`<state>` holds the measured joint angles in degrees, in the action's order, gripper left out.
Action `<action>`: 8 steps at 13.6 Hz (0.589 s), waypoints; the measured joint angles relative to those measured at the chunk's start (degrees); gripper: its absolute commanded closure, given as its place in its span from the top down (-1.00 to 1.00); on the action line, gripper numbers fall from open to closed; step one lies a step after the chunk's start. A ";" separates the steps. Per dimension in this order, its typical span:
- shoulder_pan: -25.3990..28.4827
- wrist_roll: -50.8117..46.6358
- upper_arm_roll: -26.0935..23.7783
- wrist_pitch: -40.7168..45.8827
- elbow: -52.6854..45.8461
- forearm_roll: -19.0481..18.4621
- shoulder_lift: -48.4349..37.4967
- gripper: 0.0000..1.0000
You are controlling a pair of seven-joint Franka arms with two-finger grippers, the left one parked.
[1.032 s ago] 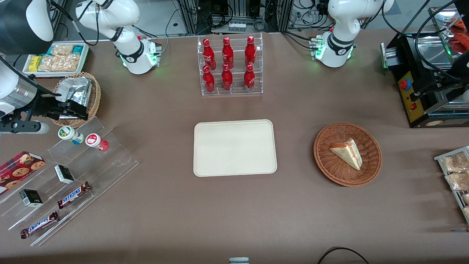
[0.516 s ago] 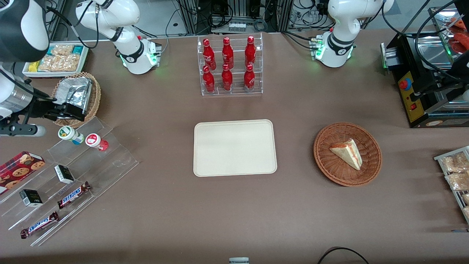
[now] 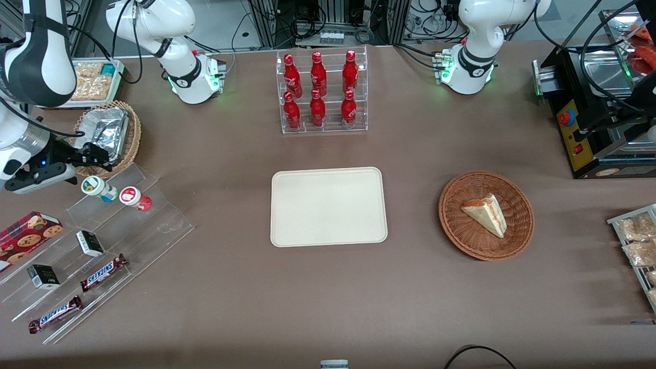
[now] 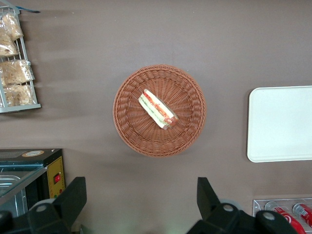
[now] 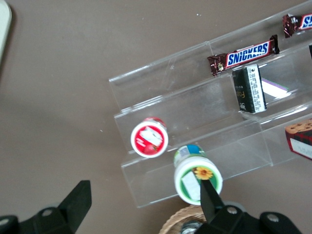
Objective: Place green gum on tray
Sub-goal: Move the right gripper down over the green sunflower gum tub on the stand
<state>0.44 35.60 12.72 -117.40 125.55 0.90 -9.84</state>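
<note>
The green gum point(image 3: 97, 187) stands on the top step of the clear acrylic stepped rack point(image 3: 154, 225), beside the red-lidded gum point(image 3: 134, 198). Its white-and-green lid shows in the right wrist view point(image 5: 197, 179), with the red lid point(image 5: 149, 137) beside it. My right gripper point(image 3: 96, 158) hangs open well above the rack's top edge, a little farther from the front camera than the green gum. In the wrist view the gripper point(image 5: 145, 199) is empty, and one finger point(image 5: 208, 194) overlaps the green lid's edge. The cream tray point(image 3: 328, 206) lies empty at mid-table and also shows in the left wrist view point(image 4: 280, 124).
A wicker basket of foil packets point(image 3: 132, 134) sits below the gripper. The rack's lower steps hold Snickers bars point(image 3: 102, 271) and black boxes point(image 3: 89, 243), and the top step a cookie box point(image 3: 28, 230). A red bottle rack point(image 3: 322, 92) and a sandwich basket point(image 3: 486, 215) stand toward the parked arm's end.
The right arm has turned and the gripper has shifted slightly toward the working arm's end, coming closer over the green gum. The gums and tray have not moved.
</note>
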 measured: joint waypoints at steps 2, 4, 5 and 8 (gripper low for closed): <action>-0.86 8.00 1.33 -3.86 2.72 -0.01 -0.16 0.99; -2.22 13.90 1.67 -7.44 4.63 -0.01 0.14 0.99; -2.84 15.62 1.70 -8.80 5.32 -0.01 0.42 0.99; -3.36 17.11 2.22 -11.77 6.75 -0.01 1.64 0.99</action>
<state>-2.92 52.71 14.94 -129.16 132.30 0.89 -8.20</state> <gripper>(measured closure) 0.004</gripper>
